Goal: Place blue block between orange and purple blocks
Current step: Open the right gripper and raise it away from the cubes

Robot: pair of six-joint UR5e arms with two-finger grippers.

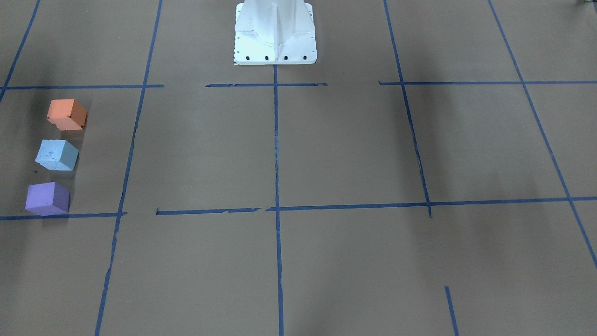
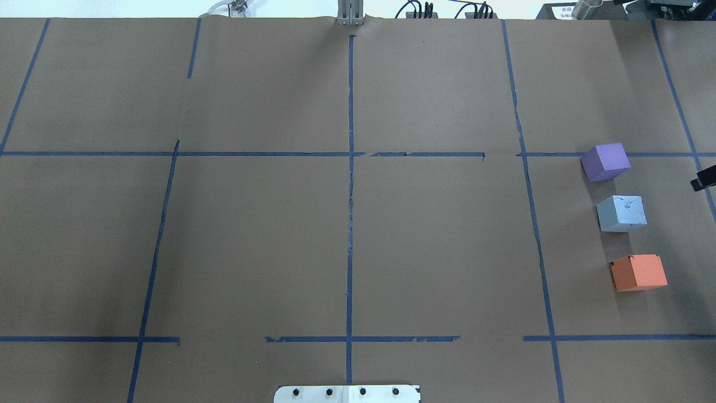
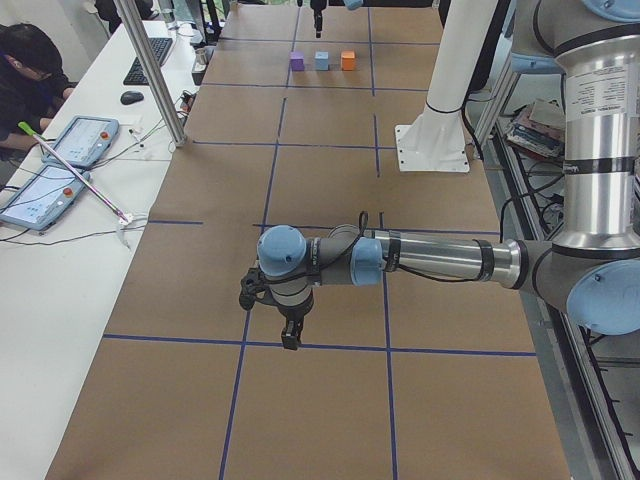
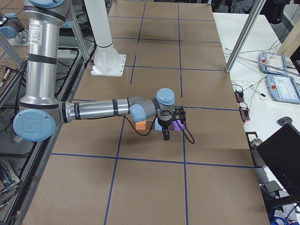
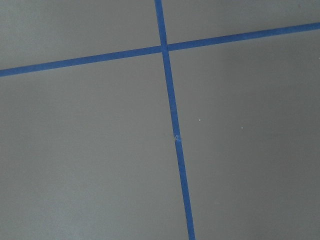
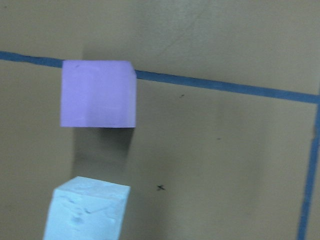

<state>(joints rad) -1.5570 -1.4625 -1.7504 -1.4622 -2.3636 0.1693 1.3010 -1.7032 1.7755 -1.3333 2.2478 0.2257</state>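
Observation:
The orange block (image 2: 639, 272), the light blue block (image 2: 621, 213) and the purple block (image 2: 605, 162) stand in a row on the table's right side, apart from each other, with the blue block in the middle. The front view shows the same row: the orange block (image 1: 67, 114), the blue block (image 1: 57, 155) and the purple block (image 1: 47, 199). The right wrist view shows the purple block (image 6: 98, 93) and the blue block (image 6: 86, 209) from above. My right gripper (image 4: 166, 136) hangs above the row, beside the blocks and holding nothing; only a black tip (image 2: 703, 179) shows overhead. My left gripper (image 3: 288, 338) hovers over bare table far from the blocks. I cannot tell either gripper's state.
Brown paper with blue tape lines (image 2: 351, 184) covers the table. The white robot base (image 1: 275, 32) stands at the middle of the robot's edge. An operator (image 3: 30, 70) sits at a side desk with tablets (image 3: 70, 150).

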